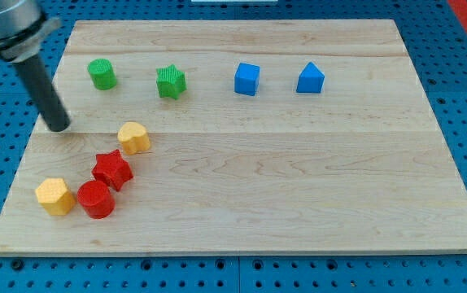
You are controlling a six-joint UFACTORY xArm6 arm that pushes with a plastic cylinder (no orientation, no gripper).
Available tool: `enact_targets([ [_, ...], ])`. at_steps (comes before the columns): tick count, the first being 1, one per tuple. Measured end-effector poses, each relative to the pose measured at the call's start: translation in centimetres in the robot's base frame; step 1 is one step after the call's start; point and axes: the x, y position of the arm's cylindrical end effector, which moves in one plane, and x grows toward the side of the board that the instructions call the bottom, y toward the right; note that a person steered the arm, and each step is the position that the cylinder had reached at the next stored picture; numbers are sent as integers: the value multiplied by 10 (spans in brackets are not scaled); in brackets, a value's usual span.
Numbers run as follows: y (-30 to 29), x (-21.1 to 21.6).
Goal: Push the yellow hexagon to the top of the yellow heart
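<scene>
The yellow hexagon (54, 196) lies near the board's bottom left corner, touching the red cylinder (96, 199) on its right. The yellow heart (134, 137) lies higher up and to the right, just above the red star (112, 170). My tip (58, 127) rests on the board at the view's left, left of the yellow heart and well above the yellow hexagon, touching no block.
A green cylinder (102, 73) and a green star (170, 82) stand near the top left. A blue cube (246, 79) and a blue triangular block (310, 78) stand at the top middle. The wooden board (298, 179) ends at a blue pegboard.
</scene>
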Motion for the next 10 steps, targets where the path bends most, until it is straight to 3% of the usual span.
enact_targets([
  [2, -28, 113],
  [3, 6, 165],
  [4, 55, 172],
  [6, 54, 152],
  [8, 5, 104],
  [10, 6, 34],
])
